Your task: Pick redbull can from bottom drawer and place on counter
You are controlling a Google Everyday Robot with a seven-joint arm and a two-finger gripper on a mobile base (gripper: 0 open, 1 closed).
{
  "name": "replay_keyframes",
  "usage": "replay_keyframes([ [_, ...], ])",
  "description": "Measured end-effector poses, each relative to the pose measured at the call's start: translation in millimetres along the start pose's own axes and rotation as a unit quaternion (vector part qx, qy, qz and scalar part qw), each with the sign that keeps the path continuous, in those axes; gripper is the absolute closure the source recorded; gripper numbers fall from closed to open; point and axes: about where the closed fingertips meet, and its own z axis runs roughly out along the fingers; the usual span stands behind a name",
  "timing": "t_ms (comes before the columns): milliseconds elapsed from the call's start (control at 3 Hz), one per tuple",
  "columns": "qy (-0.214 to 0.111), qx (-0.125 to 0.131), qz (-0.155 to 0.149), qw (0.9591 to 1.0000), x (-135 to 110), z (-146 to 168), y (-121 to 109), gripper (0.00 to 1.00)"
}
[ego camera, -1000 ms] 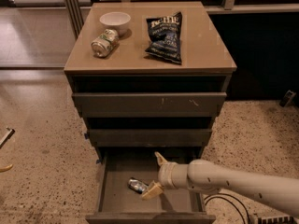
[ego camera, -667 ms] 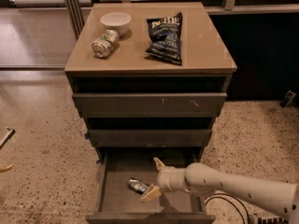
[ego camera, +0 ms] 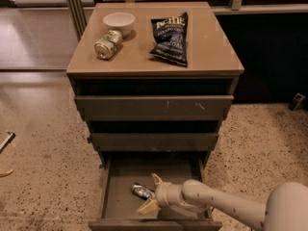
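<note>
The redbull can [ego camera: 142, 191] lies on its side on the grey floor of the pulled-out bottom drawer [ego camera: 118, 196]. My gripper [ego camera: 151, 192] reaches in from the right, down inside the drawer. Its two cream fingers are spread, one behind the can and one in front of it, with the can's right end between them. The fingers [ego camera: 147, 206] have not closed on the can. The tan counter [ego camera: 211, 47] tops the cabinet above.
On the counter stand a white bowl [ego camera: 119, 22], a green-and-white can [ego camera: 107, 44] on its side and a dark chip bag [ego camera: 170, 37]. The two upper drawers [ego camera: 154, 108] stand slightly ajar. Speckled floor surrounds the cabinet.
My gripper has moved down into the drawer toward the can, and its fingers now bracket the can's right end.
</note>
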Motion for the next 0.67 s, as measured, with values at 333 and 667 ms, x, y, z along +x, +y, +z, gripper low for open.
replay_keyframes([
  [333,0.007,0.002,0.017,0.9998,33,42,-2,0.00],
  [667,0.017,0.030,0.014,0.9993,56,69,-17,0.00],
])
